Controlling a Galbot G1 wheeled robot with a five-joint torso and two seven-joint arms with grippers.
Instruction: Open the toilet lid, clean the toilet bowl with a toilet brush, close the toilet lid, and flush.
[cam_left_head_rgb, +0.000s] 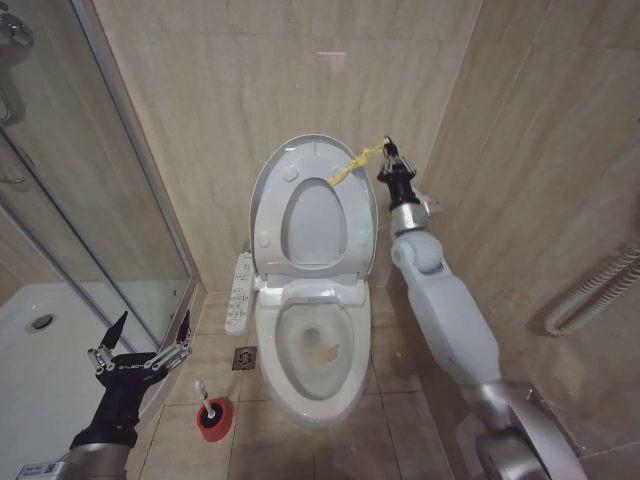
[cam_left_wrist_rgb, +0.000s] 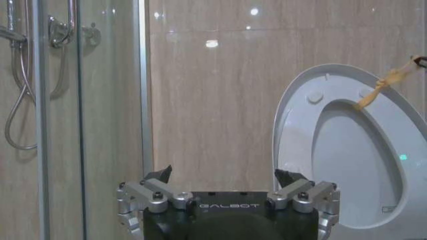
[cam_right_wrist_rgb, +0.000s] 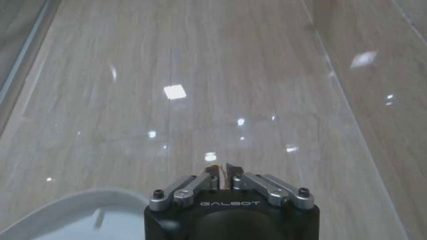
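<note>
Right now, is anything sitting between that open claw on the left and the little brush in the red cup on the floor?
Nothing visible does. The left gripper hangs open above the floor by the shower tray, and the toilet brush stands in its red cup holder just below and beside it, with bare tile between. The toilet bowl sits off to the side.

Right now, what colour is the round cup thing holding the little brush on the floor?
Red; the round cup holder shows best in the head view.

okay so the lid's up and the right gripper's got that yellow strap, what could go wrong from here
1. The right gripper is shut on the thin yellow loop strap; if it slips or is released abruptly, the upright toilet lid might fall over the stained toilet bowl.
2. The left gripper hangs open near the shower glass; reaching for the toilet brush in its red holder could knock either.
</note>
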